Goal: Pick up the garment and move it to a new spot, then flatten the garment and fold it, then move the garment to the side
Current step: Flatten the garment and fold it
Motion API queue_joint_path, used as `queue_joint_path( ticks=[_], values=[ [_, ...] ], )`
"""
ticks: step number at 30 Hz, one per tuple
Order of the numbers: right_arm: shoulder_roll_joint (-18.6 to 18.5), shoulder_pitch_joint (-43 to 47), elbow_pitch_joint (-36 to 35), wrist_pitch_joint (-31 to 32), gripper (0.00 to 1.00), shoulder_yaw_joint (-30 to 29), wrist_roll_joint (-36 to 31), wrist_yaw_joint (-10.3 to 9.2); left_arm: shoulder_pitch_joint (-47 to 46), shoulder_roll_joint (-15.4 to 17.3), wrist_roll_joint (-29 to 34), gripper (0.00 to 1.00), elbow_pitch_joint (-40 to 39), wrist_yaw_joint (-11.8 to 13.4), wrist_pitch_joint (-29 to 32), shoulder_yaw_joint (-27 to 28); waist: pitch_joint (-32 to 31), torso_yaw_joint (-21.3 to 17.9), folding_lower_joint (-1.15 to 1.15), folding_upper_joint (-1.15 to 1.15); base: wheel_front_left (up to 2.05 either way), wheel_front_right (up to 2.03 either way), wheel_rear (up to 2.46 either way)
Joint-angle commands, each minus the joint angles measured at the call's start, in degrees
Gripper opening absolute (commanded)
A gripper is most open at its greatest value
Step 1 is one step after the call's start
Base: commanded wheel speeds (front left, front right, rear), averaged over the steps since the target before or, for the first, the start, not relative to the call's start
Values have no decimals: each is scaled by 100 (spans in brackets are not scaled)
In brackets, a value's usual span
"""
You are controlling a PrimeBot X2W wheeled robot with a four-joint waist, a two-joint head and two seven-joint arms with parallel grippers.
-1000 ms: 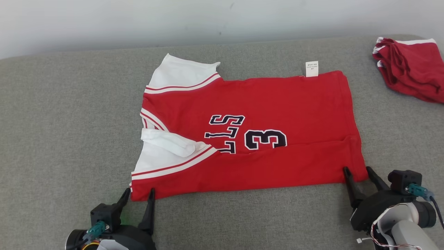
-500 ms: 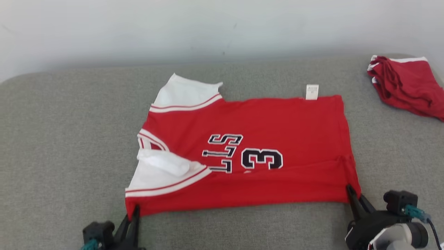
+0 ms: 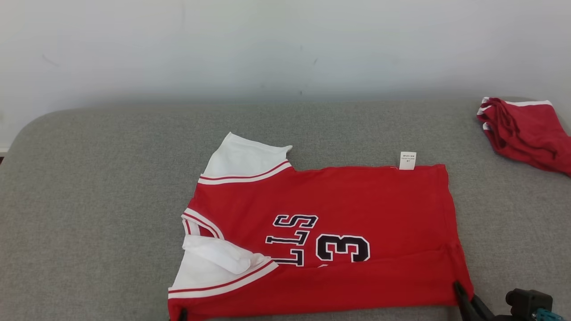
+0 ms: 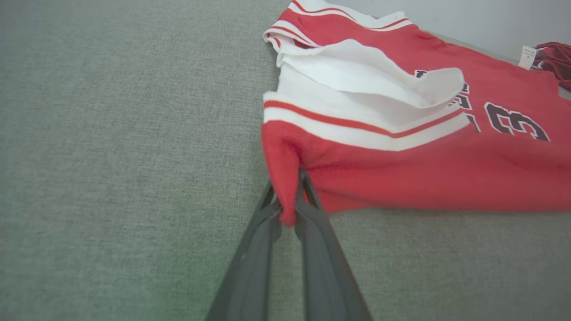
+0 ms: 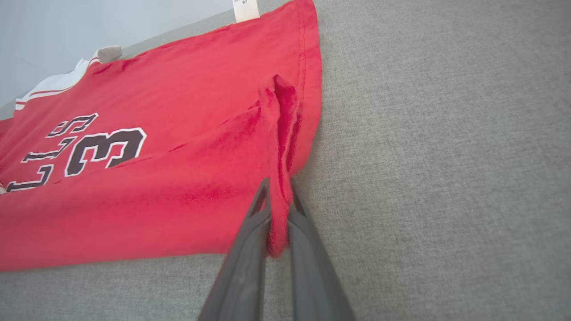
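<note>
The left tool [image 4: 286, 192] and right tool [image 5: 279, 187] each pinch a near corner of the garment [image 3: 357, 196] (red jersey).

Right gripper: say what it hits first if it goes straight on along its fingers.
The red jersey itself: the right gripper is shut on its near corner, and a raised fold of that cloth stands just ahead. Beyond, the line seems to follow the hem toward the white tag, though depth is unclear.

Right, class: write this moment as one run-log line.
left fingers: shut on jersey, sleeve-end corner | right fingers: shut on hem corner | jersey: lying on grey cushion
</note>
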Motion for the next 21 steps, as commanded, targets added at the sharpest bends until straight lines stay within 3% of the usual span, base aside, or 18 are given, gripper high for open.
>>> queue_joint_path(
  ticks=[1, 2, 11, 21],
  values=[
    [35, 57, -76, 28, 100, -26, -14, -17, 32, 12, 57, 54, -11, 45, -10, 14, -13, -14, 1, 0, 0, 0, 0],
    [27, 94, -123, 70, 100, -53, -62, -16, 33, -3, 62, 100, -25, 59, -11, 28, -29, -19, 1, 0, 0, 0, 0],
    [252, 163, -762, -424, 100, -439, -482, -16, 217, -60, 435, 100, -818, 220, -16, 701, -243, -23, 1, 0, 0, 0, 0],
    [648, 79, -1277, -977, 100, -660, -997, -16, 433, -143, 1363, 100, -2091, 303, -16, 1559, -351, -7, 1, 0, 0, 0, 0]
  ],
)
